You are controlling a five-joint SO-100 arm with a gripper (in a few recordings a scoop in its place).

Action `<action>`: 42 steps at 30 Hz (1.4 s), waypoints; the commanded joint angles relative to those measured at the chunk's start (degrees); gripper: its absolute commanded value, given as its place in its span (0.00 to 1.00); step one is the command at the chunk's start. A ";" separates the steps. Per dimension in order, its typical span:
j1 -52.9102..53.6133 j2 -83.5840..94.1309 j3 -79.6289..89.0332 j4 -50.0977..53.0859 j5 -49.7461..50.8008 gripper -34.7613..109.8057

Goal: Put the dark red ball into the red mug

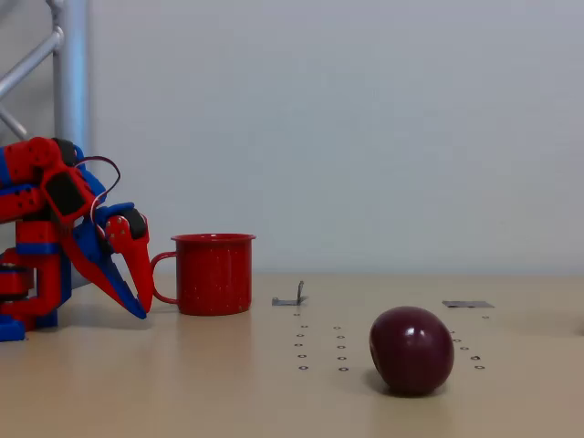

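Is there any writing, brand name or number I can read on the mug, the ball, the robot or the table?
No readable text anywhere.
Red mug: faint white speckles only, no words.
Dark red ball: plain and glossy, no label.
Claw: red and blue parts, no visible lettering.
Table: rows of small dark ring marks and two grey tape-like patches; these are marks, not letters or numbers.
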State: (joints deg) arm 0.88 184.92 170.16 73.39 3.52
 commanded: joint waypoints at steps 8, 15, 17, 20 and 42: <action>-0.88 3.96 0.97 -1.14 -0.62 0.23; -0.88 3.96 0.97 -1.14 -0.62 0.23; -0.79 3.96 1.05 -1.58 -1.41 0.23; 0.09 3.96 1.49 -4.22 -5.54 0.23; 17.05 -41.04 -31.03 -36.65 -59.41 0.24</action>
State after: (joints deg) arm 16.70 148.89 146.43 39.11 -51.15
